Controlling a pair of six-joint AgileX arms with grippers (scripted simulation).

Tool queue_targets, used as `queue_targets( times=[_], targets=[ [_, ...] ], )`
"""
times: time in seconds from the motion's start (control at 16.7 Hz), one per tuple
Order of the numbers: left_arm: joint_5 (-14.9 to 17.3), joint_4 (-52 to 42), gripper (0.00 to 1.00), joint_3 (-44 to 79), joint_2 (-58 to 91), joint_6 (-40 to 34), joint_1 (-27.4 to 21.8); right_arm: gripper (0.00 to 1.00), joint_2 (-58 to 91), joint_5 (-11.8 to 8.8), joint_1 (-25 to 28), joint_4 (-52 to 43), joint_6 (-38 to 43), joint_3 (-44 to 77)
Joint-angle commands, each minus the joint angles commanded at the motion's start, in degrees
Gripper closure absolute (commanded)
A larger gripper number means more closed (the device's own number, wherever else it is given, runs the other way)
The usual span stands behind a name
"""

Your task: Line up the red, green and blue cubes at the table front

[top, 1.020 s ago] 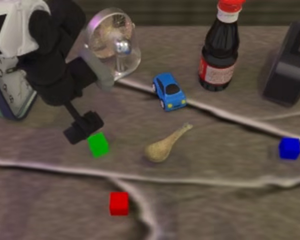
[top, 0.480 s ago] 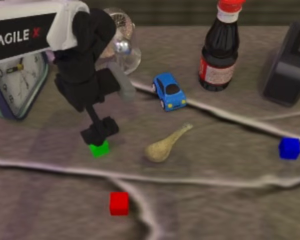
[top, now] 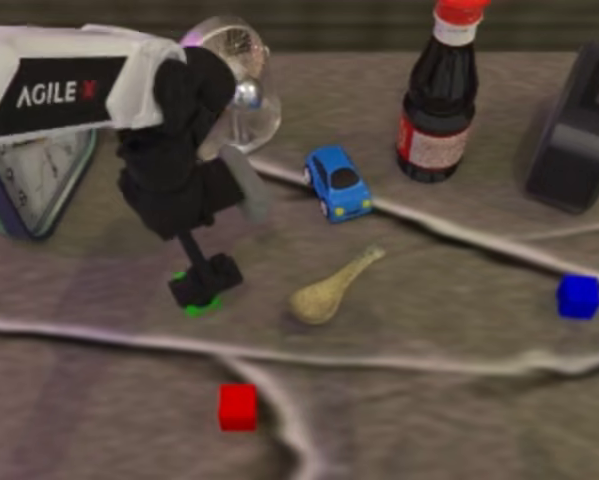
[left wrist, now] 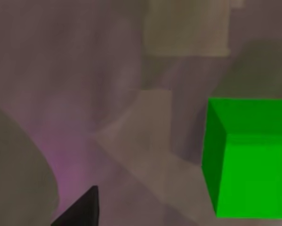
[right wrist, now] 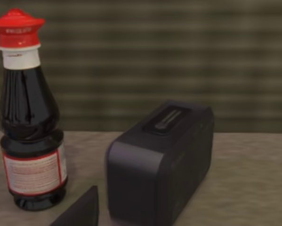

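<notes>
The green cube (top: 195, 305) sits left of centre on the surface (top: 429, 420), mostly hidden from above by the left tool (top: 205, 283), so only slivers of bright green show; in the left wrist view it (left wrist: 246, 157) stands flat and square. The red cube (top: 237, 407) lies nearer the front, well apart. The blue cube (top: 578, 296) rests far right, beside a pale crease.

You see only slivers of the green cube (top: 193, 306) under the left gripper (top: 205, 283) from above; the left wrist view cuts it off at the edge. The arm hides much of the clock (top: 31, 180).
</notes>
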Motion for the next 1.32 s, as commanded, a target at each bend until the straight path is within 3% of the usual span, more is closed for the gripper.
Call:
queue_targets(
  times=[0.24, 0.48, 1.26, 1.32],
  targets=[
    [0.0, 7.9, 0.00, -4.1, 3.7, 0.0, 0.0, 0.00, 0.0, 0.0, 0.0, 0.0, 0.0, 0.0],
    [0.0, 8.5, 0.00, -4.5, 4.1, 0.1, 0.0, 0.00, 0.0, 0.0, 0.0, 0.0, 0.0, 0.0],
    [0.0, 8.5, 0.98, -4.5, 4.1, 0.1, 0.0, 0.00, 0.0, 0.0, 0.0, 0.0, 0.0, 0.0],
    [0.0, 8.5, 1.00, -4.5, 4.1, 0.1, 0.0, 0.00, 0.0, 0.0, 0.0, 0.0, 0.0, 0.0]
  ],
)
